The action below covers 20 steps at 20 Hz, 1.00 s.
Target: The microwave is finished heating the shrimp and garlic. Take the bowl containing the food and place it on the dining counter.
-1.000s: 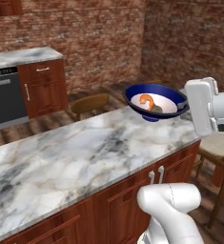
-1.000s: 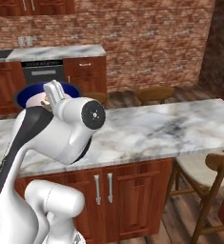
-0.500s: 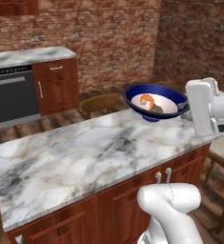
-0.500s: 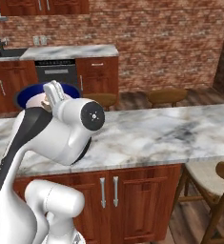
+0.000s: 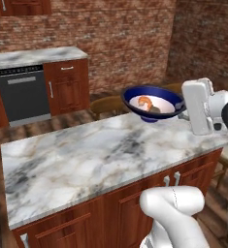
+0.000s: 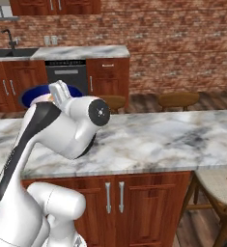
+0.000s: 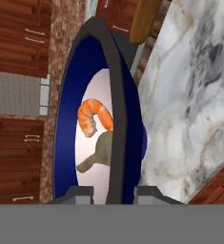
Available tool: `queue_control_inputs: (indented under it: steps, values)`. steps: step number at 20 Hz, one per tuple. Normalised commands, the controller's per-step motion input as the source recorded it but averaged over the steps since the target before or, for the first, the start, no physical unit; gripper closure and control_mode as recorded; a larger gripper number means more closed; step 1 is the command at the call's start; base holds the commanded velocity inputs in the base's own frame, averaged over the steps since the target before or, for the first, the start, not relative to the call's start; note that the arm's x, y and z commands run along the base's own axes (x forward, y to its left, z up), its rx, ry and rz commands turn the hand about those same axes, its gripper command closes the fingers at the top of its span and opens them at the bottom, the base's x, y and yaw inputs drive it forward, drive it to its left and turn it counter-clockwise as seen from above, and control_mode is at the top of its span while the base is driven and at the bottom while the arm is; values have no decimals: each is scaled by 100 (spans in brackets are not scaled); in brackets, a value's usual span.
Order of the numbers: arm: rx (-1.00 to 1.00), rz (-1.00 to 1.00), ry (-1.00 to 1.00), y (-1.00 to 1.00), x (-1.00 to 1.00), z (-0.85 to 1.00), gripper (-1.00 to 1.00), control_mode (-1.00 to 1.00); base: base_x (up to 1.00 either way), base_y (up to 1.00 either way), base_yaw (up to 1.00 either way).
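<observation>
My gripper [image 7: 113,193] is shut on the near rim of the bowl [image 7: 127,143], dark blue outside and white inside. One fingertip [image 7: 77,194] presses inside the rim, the other outside. The orange shrimp [image 7: 92,116] and the grey-brown garlic [image 7: 101,150] lie in the bowl. In the left base view the gripper [image 5: 182,112] holds the bowl [image 5: 153,104] level, a little above the far edge of the dining counter [image 5: 86,160], toward its right end. From the right base view my arm hides most of the bowl [image 6: 35,95]. The microwave is out of view.
Round wooden stools [image 5: 105,104] [image 6: 177,100] stand behind the dining counter and another stool [image 6: 216,185] at its right end. Against the brick wall are a marble worktop [image 5: 33,57], a dark appliance [image 5: 23,92] and a sink [image 6: 11,50].
The base has moved, so the whole scene has slid right in both base views and more of the counter's left end shows. The bowl stays in the grip.
</observation>
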Motion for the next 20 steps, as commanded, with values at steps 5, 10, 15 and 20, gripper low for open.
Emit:
queue_control_inputs:
  steps: [5,10,15,20]
  values:
    - [-12,6,15,0,83,-65,100,-100,0,0,0]
    - [-24,10,15,0,79,-96,100,-100,0,0,0]
    - [-4,5,1,0,48,-45,100,-100,0,0,0]
    - [0,1,0,0,56,-30,100,-100,0,0,0]
